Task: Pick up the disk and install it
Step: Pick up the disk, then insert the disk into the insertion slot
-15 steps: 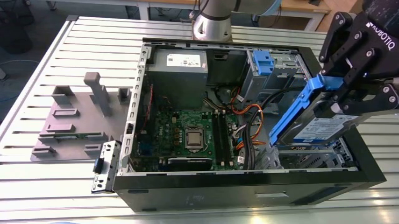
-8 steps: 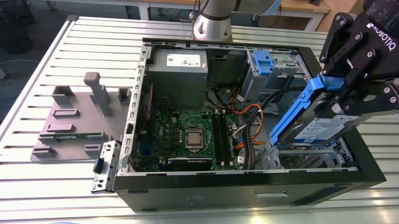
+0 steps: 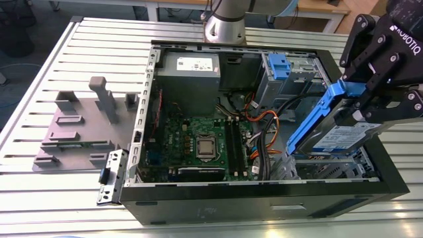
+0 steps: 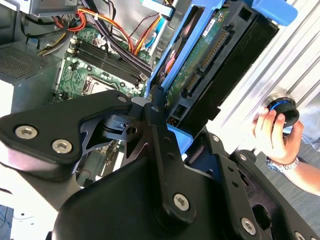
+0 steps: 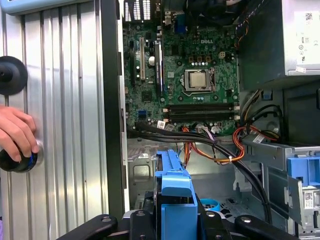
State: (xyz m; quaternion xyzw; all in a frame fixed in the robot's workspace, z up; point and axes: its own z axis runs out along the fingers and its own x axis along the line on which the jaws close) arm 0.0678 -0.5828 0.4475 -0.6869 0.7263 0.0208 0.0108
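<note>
In the exterior view, the black hand (image 3: 367, 101) is clamped on the flat silver disk with blue rails (image 3: 340, 135). The disk's long side slants from 1 to 7 o'clock.

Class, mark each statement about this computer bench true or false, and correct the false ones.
1. The end effector grips the disk. True.
2. The disk lies flat in its bay. False: it hangs tilted above the case.
3. A hand touches a black knob on the table. True.
4. The case is closed. False: it is open, with its motherboard showing.
</note>
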